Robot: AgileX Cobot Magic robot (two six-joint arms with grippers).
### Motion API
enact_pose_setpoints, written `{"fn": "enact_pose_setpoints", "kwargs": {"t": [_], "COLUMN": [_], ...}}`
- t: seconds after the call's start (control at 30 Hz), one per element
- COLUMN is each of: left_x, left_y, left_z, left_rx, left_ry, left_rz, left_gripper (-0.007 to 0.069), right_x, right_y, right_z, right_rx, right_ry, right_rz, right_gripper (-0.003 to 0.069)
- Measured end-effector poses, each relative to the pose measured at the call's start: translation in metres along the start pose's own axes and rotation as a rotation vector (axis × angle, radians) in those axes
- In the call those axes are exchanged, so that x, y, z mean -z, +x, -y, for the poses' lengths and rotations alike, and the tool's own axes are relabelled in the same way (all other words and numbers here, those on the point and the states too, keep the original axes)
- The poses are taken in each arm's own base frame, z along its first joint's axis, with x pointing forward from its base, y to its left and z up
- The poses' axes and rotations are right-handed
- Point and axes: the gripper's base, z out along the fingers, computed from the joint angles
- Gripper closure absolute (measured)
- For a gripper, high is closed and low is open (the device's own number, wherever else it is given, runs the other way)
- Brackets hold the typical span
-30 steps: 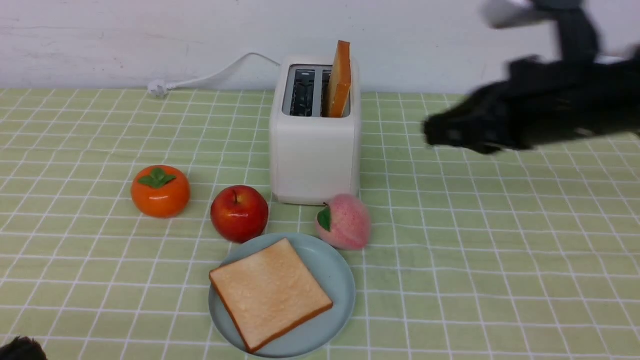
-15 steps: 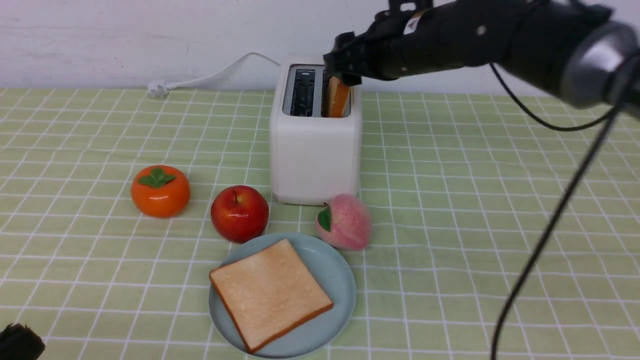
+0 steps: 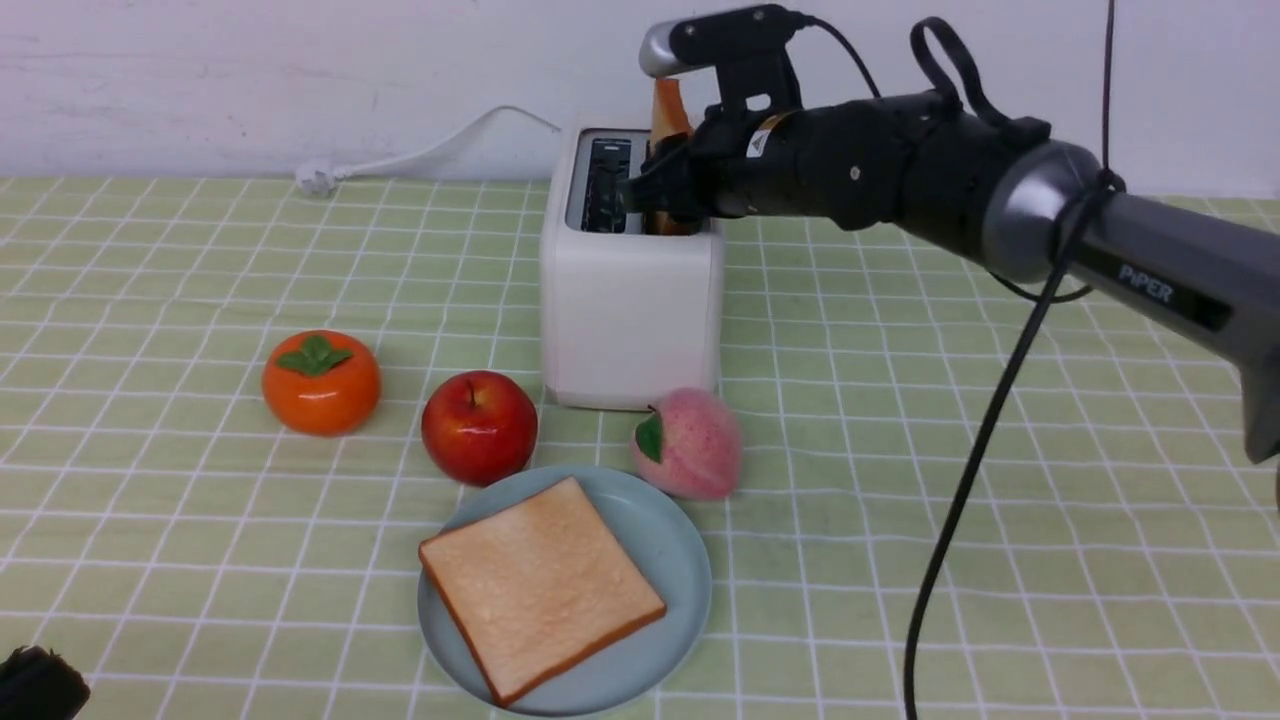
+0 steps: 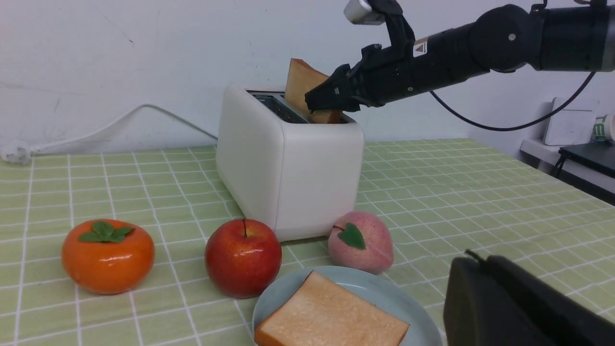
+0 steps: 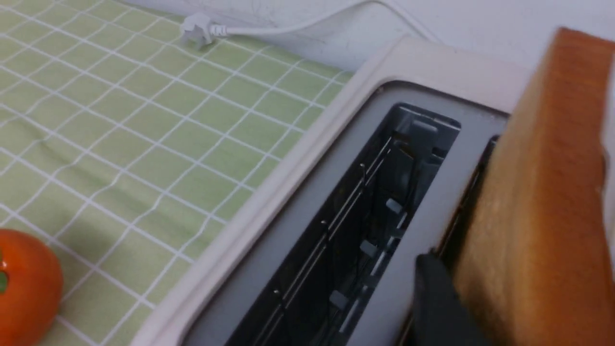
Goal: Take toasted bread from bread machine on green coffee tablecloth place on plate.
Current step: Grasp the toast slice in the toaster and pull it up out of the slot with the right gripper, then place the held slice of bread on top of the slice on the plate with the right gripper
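The white bread machine (image 3: 630, 310) stands at the back of the green coffee tablecloth (image 3: 1000, 450). One toasted bread slice (image 3: 668, 105) stands upright in its right slot; the left slot is empty. My right gripper (image 3: 665, 190) is at that slot, closing on this slice, with one black finger (image 5: 442, 307) flat against its pale face (image 5: 538, 192); the other finger is hidden behind it. A second toasted bread slice (image 3: 540, 585) lies flat on the blue-grey plate (image 3: 670, 545) in front. My left gripper (image 4: 473, 262) hovers shut and empty, high above the near left corner (image 3: 35, 685).
A red apple (image 3: 478, 427) and a pink peach (image 3: 688, 443) sit between the bread machine and the plate, an orange persimmon off to their left. The white power cord (image 3: 420, 150) trails left along the wall. The right arm's cable (image 3: 980, 440) hangs over the cloth's right half.
My right arm has swung in from the right to the toaster's top, and its jaws opened wide and are now closing in on the standing slice. The left gripper has barely moved.
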Motion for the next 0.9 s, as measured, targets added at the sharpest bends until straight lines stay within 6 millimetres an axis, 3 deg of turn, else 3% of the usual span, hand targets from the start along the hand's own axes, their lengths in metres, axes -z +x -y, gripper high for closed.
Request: {"fn": "enact_pose_setpoints", "kwargs": {"t": [0.1, 0.23, 0.33, 0.43, 0.47, 0.5, 0.53, 0.6, 0.63, 0.67, 0.7, 0.73, 0.8, 0.9], "left_x": [0.0, 0.0, 0.0, 0.0, 0.0, 0.0, 0.0, 0.0, 0.0, 0.0, 0.0, 0.0, 0.0, 0.0], "left_y": [0.0, 0.0, 0.0, 0.0, 0.0, 0.0, 0.0, 0.0, 0.0, 0.0, 0.0, 0.0, 0.0, 0.0], "left_z": [0.0, 0.0, 0.0, 0.0, 0.0, 0.0, 0.0, 0.0, 0.0, 0.0, 0.0, 0.0, 0.0, 0.0], "left_rx": [0.0, -0.001, -0.001, -0.001, -0.001, -0.001, -0.001, -0.001, -0.001, -0.001, -0.001, -0.001, -0.001, -0.001], "left_ry": [0.0, 0.0, 0.0, 0.0, 0.0, 0.0, 0.0, 0.0, 0.0, 0.0, 0.0, 0.0, 0.0, 0.0], "left_rz": [0.0, 0.0, 0.0, 0.0, 0.0, 0.0, 0.0, 0.0, 0.0, 0.0, 0.0, 0.0, 0.0, 0.0], "left_gripper": [0.0638, 0.0638, 0.0638, 0.0638, 0.0637, 0.0637, 0.0637, 0.0637, 0.0637, 0.0637, 0.0637, 0.0635, 0.0634, 0.0634], "right_x": [0.0, 0.003, 0.018, 0.057, 0.083, 0.087, 0.115, 0.152, 0.158, 0.18, 0.182, 0.196, 0.198, 0.189], "right_y": [-0.001, -0.006, -0.023, -0.058, -0.077, -0.079, -0.094, -0.106, -0.107, -0.108, -0.108, -0.098, -0.081, -0.036], "right_z": [-0.001, -0.001, -0.003, -0.009, -0.012, -0.013, -0.016, -0.022, -0.023, -0.029, -0.031, -0.039, -0.049, -0.074], "right_rx": [-0.026, -0.044, -0.042, -0.038, -0.034, -0.032, -0.026, -0.014, -0.011, 0.008, 0.009, 0.026, 0.029, -0.008], "right_ry": [-0.005, -0.008, -0.012, -0.028, -0.039, -0.042, -0.057, -0.081, -0.086, -0.108, -0.114, -0.154, -0.209, -0.334], "right_rz": [0.016, 0.045, 0.084, 0.142, 0.159, 0.151, 0.143, 0.087, 0.071, 0.007, -0.003, -0.105, -0.201, -0.364], "right_gripper": [0.0526, 0.0531, 0.0531, 0.0531, 0.0531, 0.0531, 0.0531, 0.0531, 0.0531, 0.0531, 0.0531, 0.0531, 0.0531, 0.0531]}}
